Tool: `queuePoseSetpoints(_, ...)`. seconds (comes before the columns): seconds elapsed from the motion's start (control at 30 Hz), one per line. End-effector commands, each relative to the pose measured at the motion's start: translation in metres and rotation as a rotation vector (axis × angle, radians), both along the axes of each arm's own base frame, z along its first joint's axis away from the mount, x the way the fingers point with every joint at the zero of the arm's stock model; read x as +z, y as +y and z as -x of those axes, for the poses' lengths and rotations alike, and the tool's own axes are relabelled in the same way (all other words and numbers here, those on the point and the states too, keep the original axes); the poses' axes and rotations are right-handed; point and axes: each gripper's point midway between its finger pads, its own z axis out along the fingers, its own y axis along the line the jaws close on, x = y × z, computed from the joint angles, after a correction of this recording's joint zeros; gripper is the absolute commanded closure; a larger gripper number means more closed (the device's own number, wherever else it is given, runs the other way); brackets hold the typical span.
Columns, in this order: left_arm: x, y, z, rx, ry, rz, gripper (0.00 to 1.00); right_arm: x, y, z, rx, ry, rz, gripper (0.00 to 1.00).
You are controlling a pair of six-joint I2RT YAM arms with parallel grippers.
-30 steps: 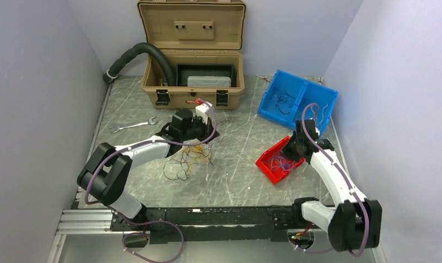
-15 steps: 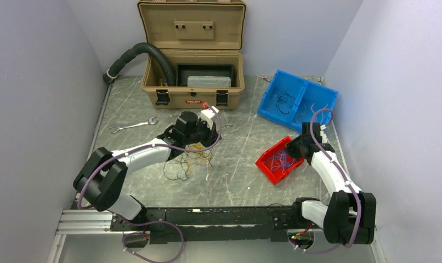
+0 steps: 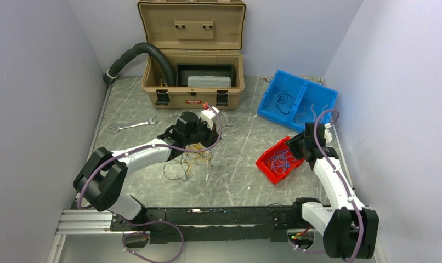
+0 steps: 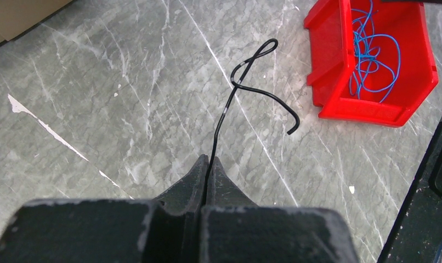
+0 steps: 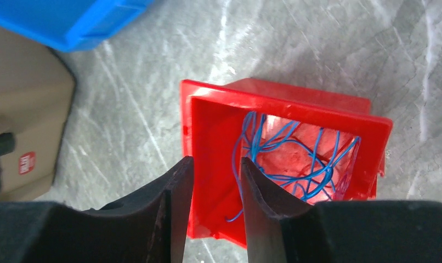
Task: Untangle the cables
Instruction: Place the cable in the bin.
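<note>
Sorting partly done. Blue wires [image 5: 287, 159] lay in the red bin [image 5: 279, 99], and some black wires [image 3: 284, 99] sat in the blue bin [image 3: 293, 78] beyond it. A yellow-orange and black tangle [image 3: 188, 159] was left to sort, well left of the red bin. Left gripper [image 4: 208, 163] was pinched tight on one black wire [image 4: 246, 90], whose free end curled toward the red bin. Right gripper [image 5: 215, 178] hung over the red bin's edge, jaws apart and holding nothing, with the blue wires just past its tips.

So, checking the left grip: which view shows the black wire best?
Left wrist: the black wire runs from the shut fingers. The top view is too far to pick it out; the right wrist misses it.
</note>
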Motion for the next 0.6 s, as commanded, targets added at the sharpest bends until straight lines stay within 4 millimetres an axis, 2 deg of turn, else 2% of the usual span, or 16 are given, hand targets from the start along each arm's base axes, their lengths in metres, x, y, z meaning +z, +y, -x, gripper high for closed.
queuePoseSetpoints(0.0, 0.035, -0.008, -0.006, -0.007, -0.085, 0.048, 1.00, 0.046, -0.009, -0.002, -0.014, -0.102, 0.051, 0.60)
queuePoseSetpoints(0.27, 0.038, -0.009, -0.003, -0.022, -0.095, 0.063, 1.00, 0.070, -0.001, 0.009, 0.108, -0.126, 0.091, 0.59)
queuePoseSetpoints(0.33, 0.041, -0.011, 0.000, -0.036, -0.101, 0.079, 1.00, 0.080, 0.005, 0.009, 0.194, -0.165, 0.120, 0.47)
queuePoseSetpoints(0.47, 0.043, -0.018, 0.006, -0.075, -0.102, 0.107, 1.00, 0.088, 0.023, 0.010, 0.363, -0.256, 0.134, 0.39)
queuePoseSetpoints(0.57, 0.049, -0.022, 0.012, -0.099, -0.097, 0.145, 1.00, 0.097, 0.047, 0.013, 0.516, -0.372, 0.094, 0.33)
